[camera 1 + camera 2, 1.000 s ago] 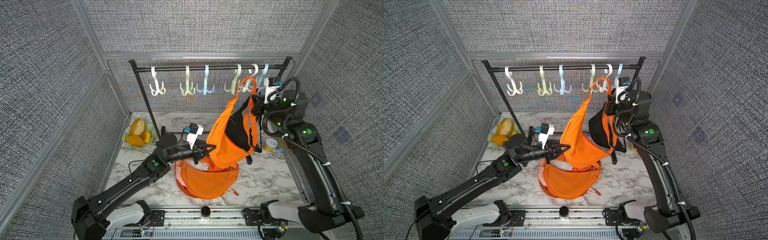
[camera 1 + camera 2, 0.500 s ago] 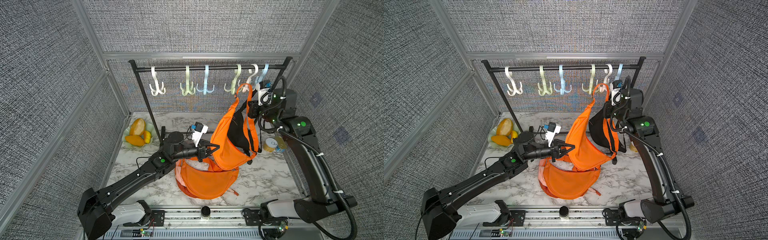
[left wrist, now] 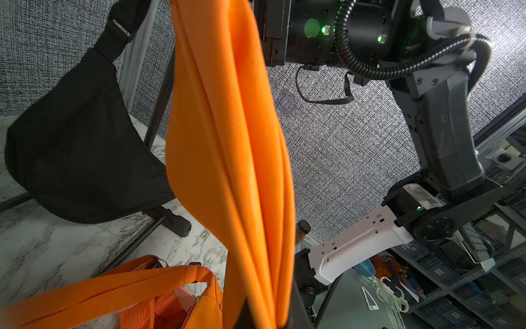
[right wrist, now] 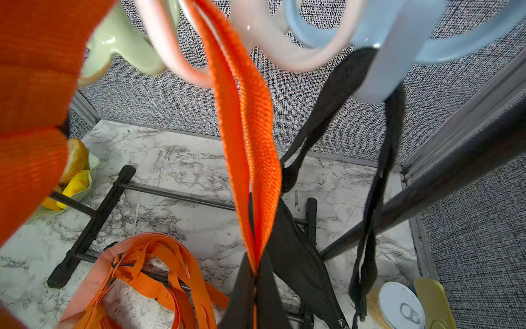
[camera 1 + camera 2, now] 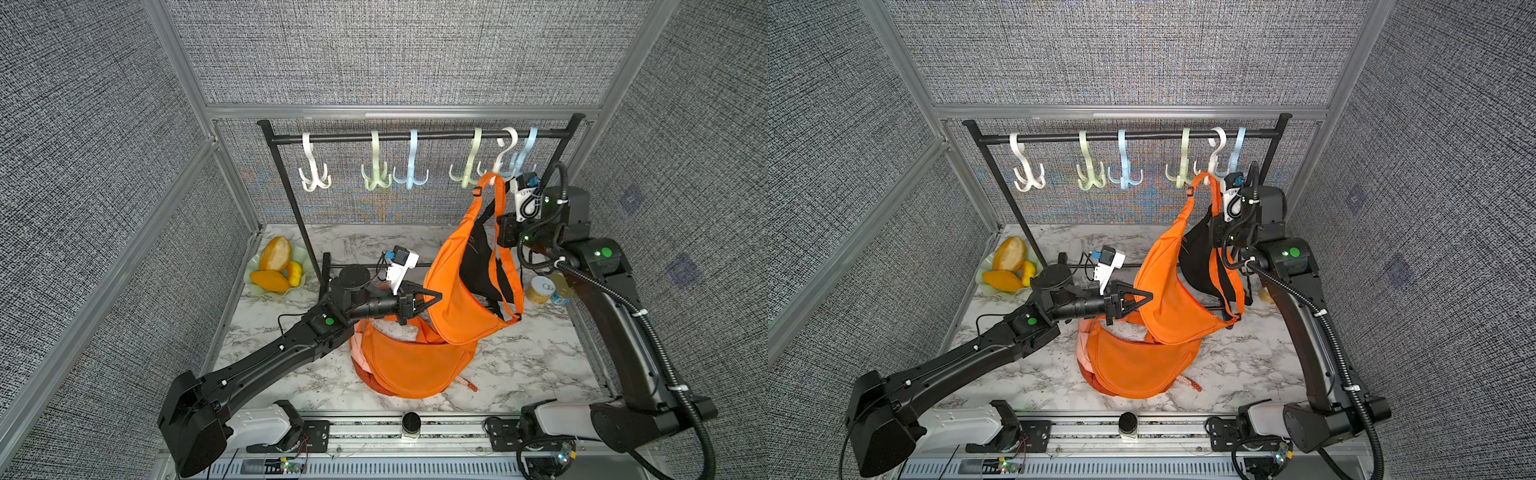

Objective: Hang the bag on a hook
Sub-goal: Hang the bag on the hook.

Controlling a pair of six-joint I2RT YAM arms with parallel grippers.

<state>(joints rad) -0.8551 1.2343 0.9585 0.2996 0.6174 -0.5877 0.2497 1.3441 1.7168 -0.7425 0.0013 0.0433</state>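
Two-handed hold on orange bag [image 5: 457, 299]: clamped narrow by right gripper [image 4: 256, 273] on the strap [image 4: 247, 128], just beneath white hook [image 5: 508, 143]; pinched tight by left gripper [image 3: 273, 322] at the body's fabric. Hangs above marble table [image 5: 519, 353] and second orange bag [image 5: 411, 365] lying there. Strap top up against a hook prong; cannot tell whether seated.
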